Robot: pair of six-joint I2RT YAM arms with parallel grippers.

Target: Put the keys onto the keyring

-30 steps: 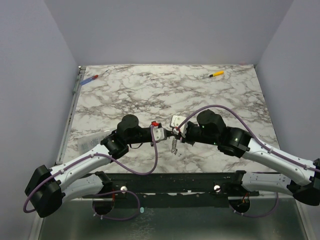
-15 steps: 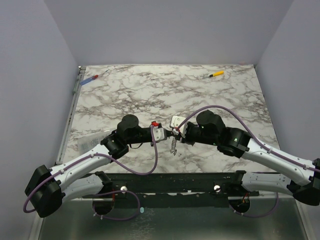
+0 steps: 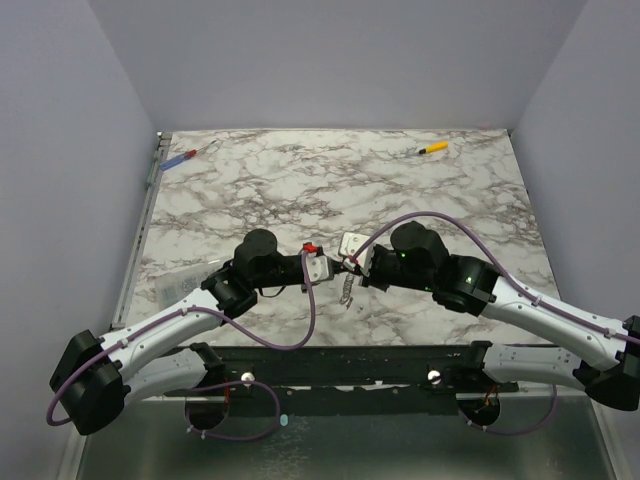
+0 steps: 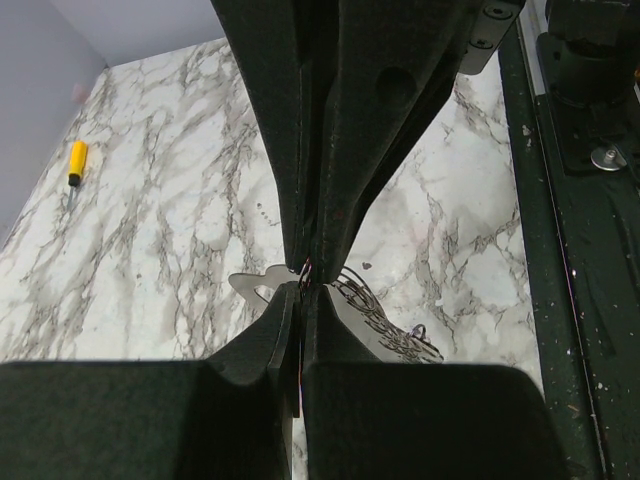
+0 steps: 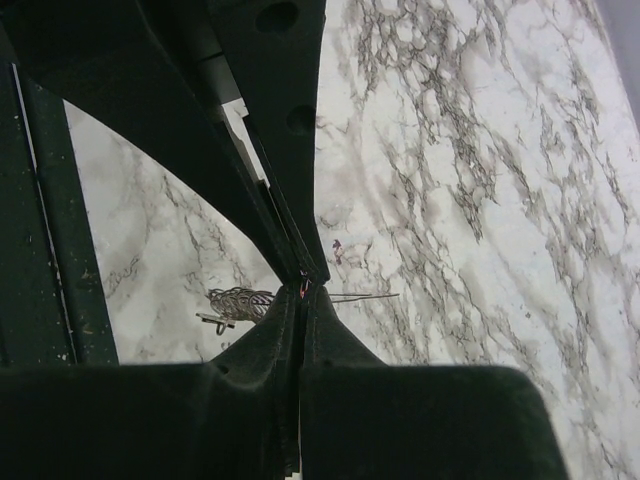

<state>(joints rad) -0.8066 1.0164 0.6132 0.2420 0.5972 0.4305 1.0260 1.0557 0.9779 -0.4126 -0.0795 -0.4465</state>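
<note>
My two grippers meet tip to tip above the near middle of the marble table. The left gripper is shut, and so is the right gripper. The keys, a pale silver cluster, hang just below that meeting point. In the left wrist view the keys spread out behind my left gripper, with the keyring, a tiny loop, at their far end. From the right wrist, the keys jut out left of my right gripper. Both pinch the cluster's top; the exact spot is hidden.
A yellow-handled tool lies at the table's far right. At the far left edge there is a blue-and-red tool. The black base rail runs along the near edge. Grey walls close in the table on three sides.
The right gripper's jaws have closed at the point where the two grippers meet. The right arm edged slightly left. The left arm and the keys have stayed put.
</note>
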